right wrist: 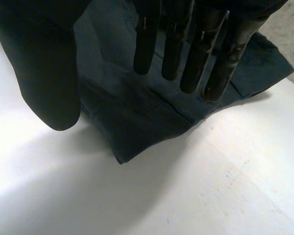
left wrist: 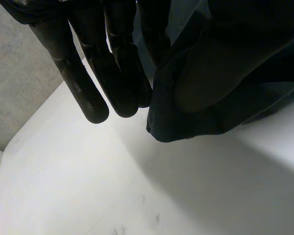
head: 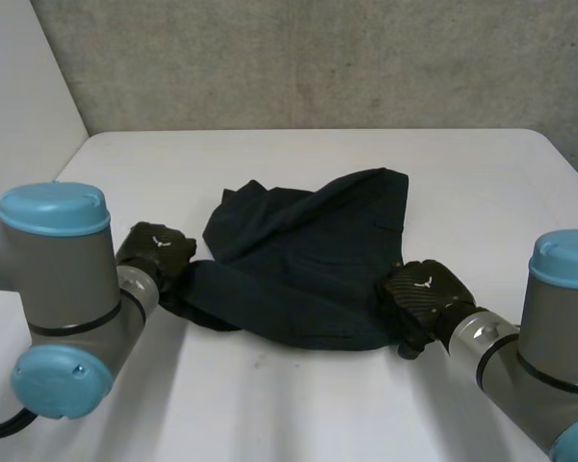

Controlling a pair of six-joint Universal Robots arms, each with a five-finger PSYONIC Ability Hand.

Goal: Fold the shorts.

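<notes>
We see the dark shorts (head: 308, 260) lying rumpled on the white table (head: 462, 183), between the two hands. Our right hand (head: 424, 294) hovers spread wide, fingers (right wrist: 206, 54) straight and thumb apart, over the shorts' near right corner. Our left hand (head: 154, 250) meets the shorts' left edge, where a fold bunches against it; whether it grips we cannot tell

In the head view the right hand (head: 426, 289) is turning its back to the camera, hiding its fingers and the shorts (head: 308, 260) corner beneath them. In the right wrist view those fingers (right wrist: 143, 54) are covering part of the shorts, which are running off the edge behind them. In the left wrist view a shorts fold is bulging beside the left hand (left wrist: 83, 73), concealing what is lying inside it.
</notes>
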